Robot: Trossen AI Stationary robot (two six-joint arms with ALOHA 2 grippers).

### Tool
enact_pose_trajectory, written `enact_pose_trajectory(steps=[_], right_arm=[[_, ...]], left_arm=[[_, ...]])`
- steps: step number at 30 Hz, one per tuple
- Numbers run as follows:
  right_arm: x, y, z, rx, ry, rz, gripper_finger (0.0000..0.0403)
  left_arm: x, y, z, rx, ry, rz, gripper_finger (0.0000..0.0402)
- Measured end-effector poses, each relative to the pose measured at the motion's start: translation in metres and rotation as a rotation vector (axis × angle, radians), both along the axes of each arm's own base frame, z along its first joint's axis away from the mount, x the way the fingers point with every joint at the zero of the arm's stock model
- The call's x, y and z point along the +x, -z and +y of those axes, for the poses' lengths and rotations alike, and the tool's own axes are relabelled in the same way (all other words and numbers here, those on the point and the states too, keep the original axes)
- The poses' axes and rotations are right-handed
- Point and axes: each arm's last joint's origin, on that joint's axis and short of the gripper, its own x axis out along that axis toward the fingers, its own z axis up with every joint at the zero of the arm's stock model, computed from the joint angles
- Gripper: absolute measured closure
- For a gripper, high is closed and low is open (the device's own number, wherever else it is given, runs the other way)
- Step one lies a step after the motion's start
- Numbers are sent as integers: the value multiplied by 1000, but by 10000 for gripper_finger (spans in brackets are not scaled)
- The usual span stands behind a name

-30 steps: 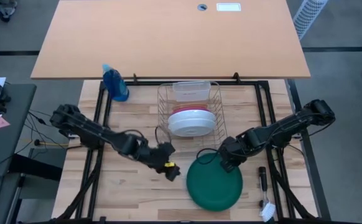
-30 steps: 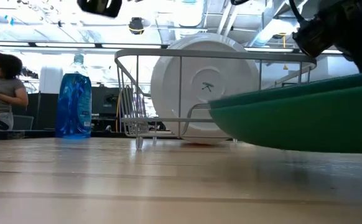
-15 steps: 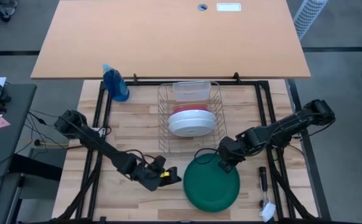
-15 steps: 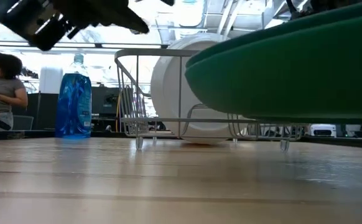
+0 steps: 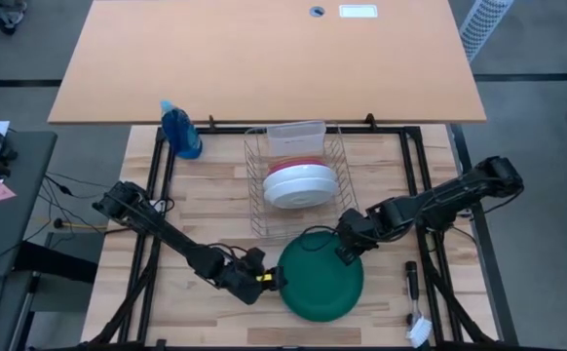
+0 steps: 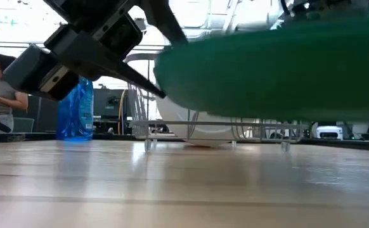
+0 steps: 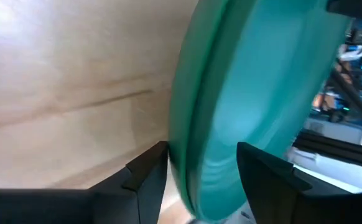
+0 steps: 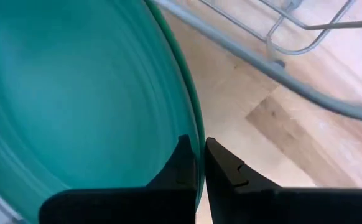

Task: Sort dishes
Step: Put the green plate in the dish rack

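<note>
- Dark green plates (image 5: 322, 285): round, plain, matte, shallow with a raised rim; two of them, stacked together. Held clear of the desk (image 5: 206, 210), a gap showing under them in the low view, near the front edge, just in front of the wire rack (image 5: 298, 190).
- Right tool (image 5: 343, 250): clenched on the green plates' rim at the side nearest the rack, fingers (image 8: 184, 163) pinching the edge between them.
- Left tool (image 5: 272, 282): spread wide at the plates' opposite, left rim; fingers (image 7: 147, 171) standing either side of the edge. Cannot tell whether they touch it.
- In the rack, standing on edge: one white plate (image 5: 298, 192) at the front, more white rims packed behind it, a thin strip of pink-red (image 5: 291, 167) behind those. Exact count of the stack cannot be told.
- One clear lidded container (image 5: 295, 139) at the rack's back end.
- One blue dish soap bottle (image 5: 180, 131) at the desk's far left corner.
- Two arms, two stacked green plates between them.
</note>
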Motion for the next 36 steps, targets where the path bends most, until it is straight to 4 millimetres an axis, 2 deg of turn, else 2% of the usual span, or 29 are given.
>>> enact_pose_trajectory(steps=[5, 8, 12, 14, 20, 24, 30, 36], right_arm=[[4, 5, 1, 5, 22, 9, 391], [4, 4, 2, 15, 21, -1, 390], [4, 4, 4, 42, 31, 1, 383], [4, 3, 7, 56, 26, -3, 378], [1, 3, 13, 82, -14, 15, 356], [-4, 0, 16, 111, -103, 68, 338], [-12, -17, 19, 67, -197, 150, 310], [-8, -31, 15, 61, -203, 127, 269]], left_arm=[[-2, 4, 3, 39, -14, 41, 245], [-2, 4, 4, 60, 1, 47, 289], [-4, 6, 5, 82, 12, 74, 369], [-4, 9, 6, 87, 17, 96, 386], [-8, 12, 5, 89, 42, 140, 390], [-7, 9, 1, 69, 50, 109, 391], [-2, 2, -2, 44, 55, 28, 391], [-2, 3, 1, 67, 46, 45, 391]])
